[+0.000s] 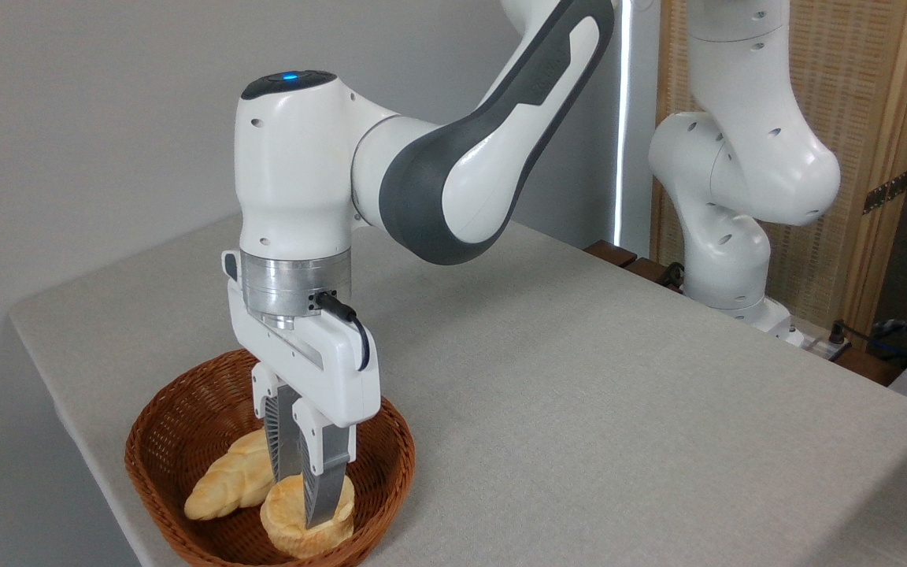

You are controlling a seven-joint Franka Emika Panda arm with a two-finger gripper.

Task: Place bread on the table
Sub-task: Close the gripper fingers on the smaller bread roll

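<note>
Inside basket [186, 441], narrowly parted jaws touch bread [296, 528].

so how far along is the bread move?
Done: the gripper has reached into the basket, fingers either side of the bun. In hand: the grasp; can't tell if it's clamped. Left: lift and set it on the table. The braided loaf stays.

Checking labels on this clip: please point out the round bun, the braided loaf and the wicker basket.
round bun [290, 529]: fixed camera, on its lower left side, clear of the fingers.
braided loaf [229, 482]: fixed camera, on the middle of its visible length.
wicker basket [178, 398]: fixed camera, on the inner wall at back left.
</note>
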